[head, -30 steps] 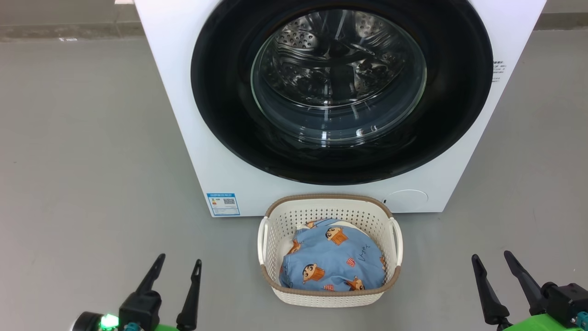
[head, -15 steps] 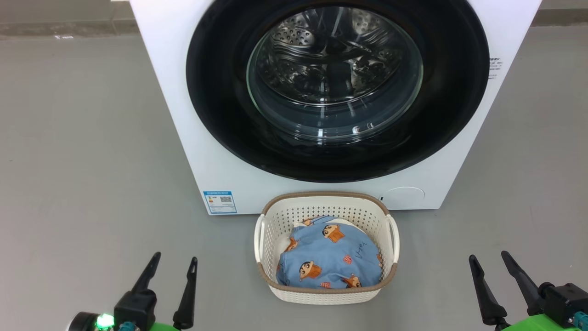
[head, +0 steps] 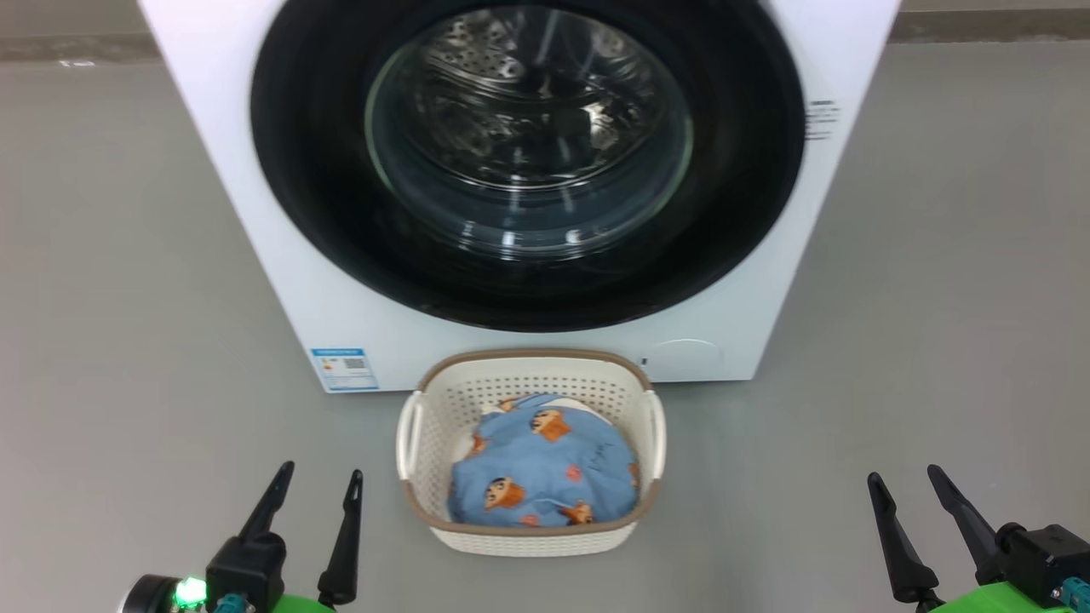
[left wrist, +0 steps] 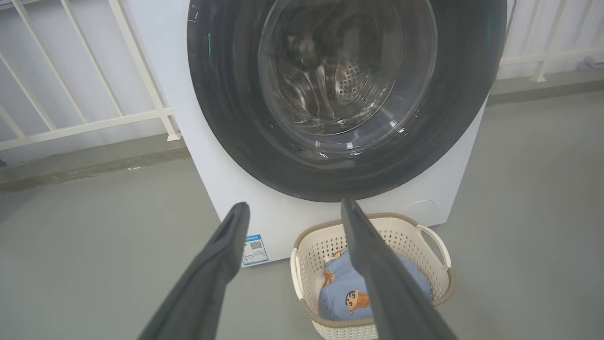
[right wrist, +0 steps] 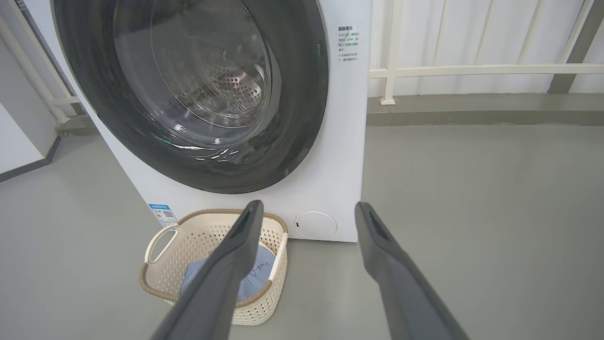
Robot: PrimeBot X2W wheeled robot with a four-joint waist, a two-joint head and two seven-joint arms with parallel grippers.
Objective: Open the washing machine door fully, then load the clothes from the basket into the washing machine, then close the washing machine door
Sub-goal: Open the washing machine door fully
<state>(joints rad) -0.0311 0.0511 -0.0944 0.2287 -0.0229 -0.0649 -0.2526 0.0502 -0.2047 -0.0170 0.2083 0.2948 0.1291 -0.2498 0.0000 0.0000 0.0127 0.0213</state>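
Swinging over the last second, the head camera is carrying the washing machine (head: 383,340) and the basket (head: 528,353) leftward in its picture. It is the view that is shifting, not the things.

The washing machine door (head: 528,145) is sitting closed, flat against the machine's front, with the drum showing through the glass. The basket is standing on the floor just in front of the machine's base, and the clothes (head: 545,468) are lying bundled inside it.

Both grippers are hanging back from the machine with fingers spread wide and holding nothing. The left gripper (head: 322,470) is waiting off the machine's front left corner, and the right gripper (head: 903,472) is waiting out past its right side. The door is lying ahead of and above both, so the left arm is looking the nearer to it.

The left wrist view is facing the door almost squarely. The right wrist view is catching it slantwise and showing the machine's right front edge — yet I cannot tell from any view where a handle is sitting.
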